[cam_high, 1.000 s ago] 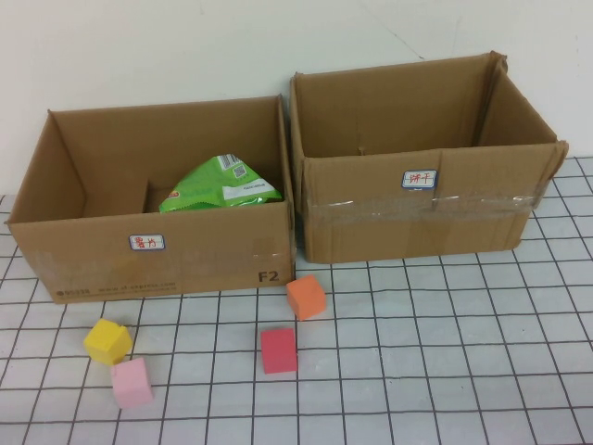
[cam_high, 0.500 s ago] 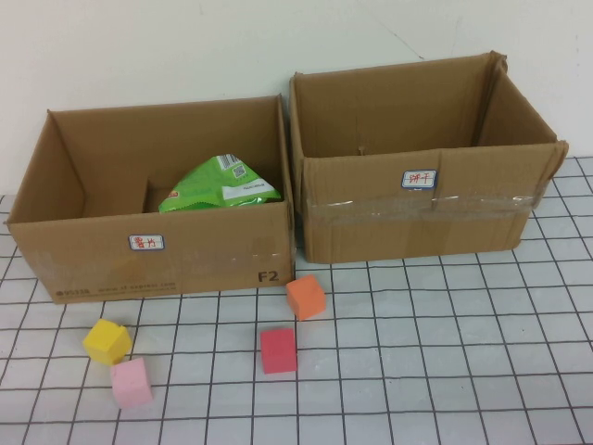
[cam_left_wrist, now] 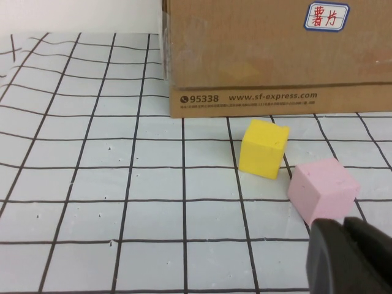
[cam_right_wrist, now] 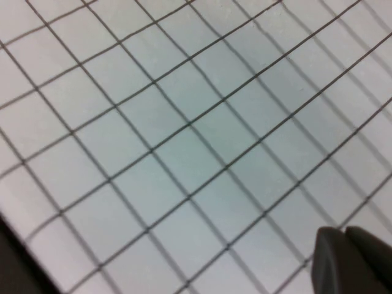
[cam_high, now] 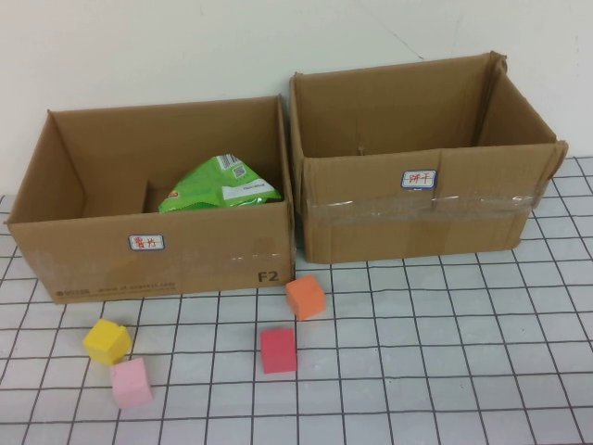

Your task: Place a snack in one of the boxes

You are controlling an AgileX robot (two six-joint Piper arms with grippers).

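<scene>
- The green crinkly snack bag [cam_high: 220, 185] lies inside the left-hand brown cardboard box [cam_high: 148, 250], mid-frame in the high view.
- The left gripper [cam_left_wrist: 349, 257], fingers pressed together, hovers low near the pink foam cube [cam_left_wrist: 321, 190].
- The right gripper [cam_right_wrist: 352, 260], seemingly closed too, hangs over gridded tabletop [cam_right_wrist: 184, 141].

So I've got a white gridded table [cam_high: 445, 352] here. Sitting on it: two cardboard boxes, left box [cam_high: 157, 250] and right box [cam_high: 422, 199], side by side, plus yellow [cam_high: 107, 341], pink [cam_high: 131, 383], red [cam_high: 278, 350] and orange [cam_high: 306, 297] cubes in front.
</scene>
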